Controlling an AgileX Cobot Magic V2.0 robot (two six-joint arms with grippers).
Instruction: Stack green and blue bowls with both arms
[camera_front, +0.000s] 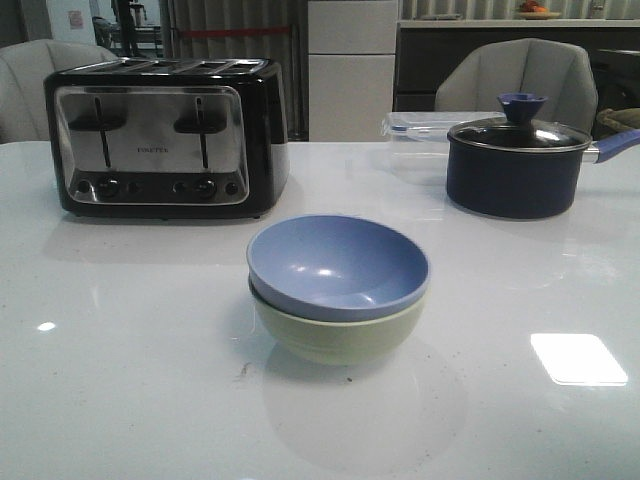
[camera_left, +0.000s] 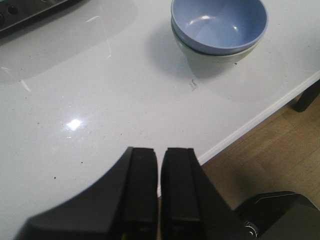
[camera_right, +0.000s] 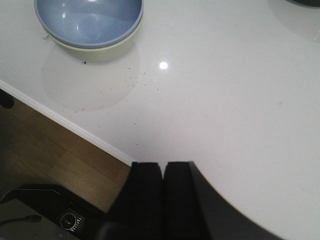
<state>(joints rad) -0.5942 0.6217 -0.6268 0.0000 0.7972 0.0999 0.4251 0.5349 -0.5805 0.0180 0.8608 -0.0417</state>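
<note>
On the white table (camera_front: 120, 380), a toaster (camera_front: 165, 135) stands at the back left, the blue bowl (camera_front: 338, 265) sits nested inside the green bowl (camera_front: 340, 335) in the middle, and a lidded saucepan (camera_front: 518, 165) stands at the back right. The left gripper (camera_left: 160, 165) hangs over the table's near edge, its fingers pressed together and holding nothing. The right gripper (camera_right: 163, 172) does the same, well apart from the bowls.

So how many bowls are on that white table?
2: a glossy periwinkle blue round bowl nested in a pale sage green round bowl, mid-table, in front of the toaster and saucepan.
</note>
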